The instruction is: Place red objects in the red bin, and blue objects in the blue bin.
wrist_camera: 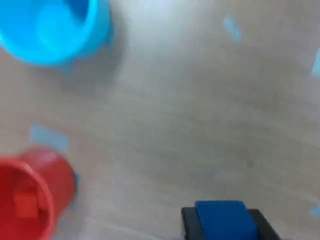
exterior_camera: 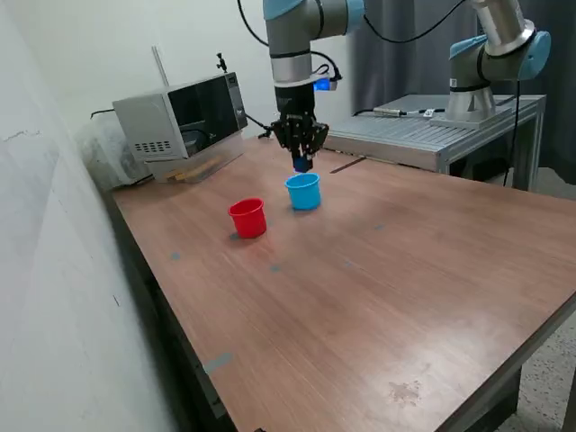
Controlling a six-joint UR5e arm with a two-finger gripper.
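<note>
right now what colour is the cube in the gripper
Dark blue cube; the wrist view shows it best.

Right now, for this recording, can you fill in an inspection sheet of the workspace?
Surface: wooden table, with faint blue marks and a stain near the front edge.
Job's things: red cup holds a red cube; blue cup beside it, contents unclear; a dark blue cube is in the hand.
Clutter: microwave at the table's far corner.
Grippers: hand high above the open table, fingers shut on the dark blue cube.
Cables: black cables hang from the arm.
Surroundings: second robot arm on a metal bench; white wall on the exterior view's left.
</note>
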